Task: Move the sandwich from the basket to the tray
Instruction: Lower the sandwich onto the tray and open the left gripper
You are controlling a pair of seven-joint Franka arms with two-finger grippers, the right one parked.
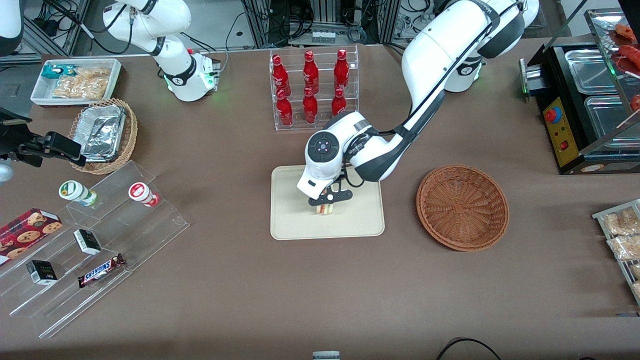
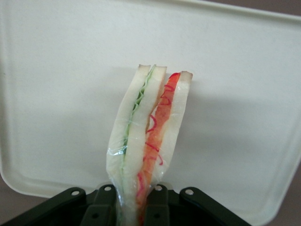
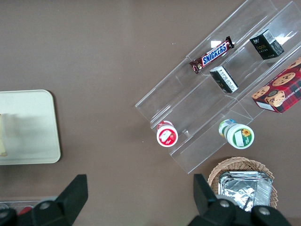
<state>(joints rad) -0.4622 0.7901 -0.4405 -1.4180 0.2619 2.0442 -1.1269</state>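
My left gripper [image 1: 327,201] hangs over the cream tray [image 1: 295,220] and is shut on the sandwich [image 1: 325,208], whose lower edge is at or just above the tray surface. In the left wrist view the sandwich [image 2: 148,141] is a wrapped wedge of white bread with a green stripe and a red-orange stripe, pinched between the two black fingers [image 2: 99,212], with the tray [image 2: 244,94] filling the background. The reddish-brown wicker basket [image 1: 462,206] sits empty beside the tray, toward the working arm's end of the table.
A clear rack of red bottles [image 1: 311,87] stands farther from the front camera than the tray. Toward the parked arm's end lie a clear stepped display [image 1: 95,240] with snacks, a tan basket of foil containers [image 1: 102,134] and a white bin of packets [image 1: 75,81]. A black appliance [image 1: 580,105] stands at the working arm's end.
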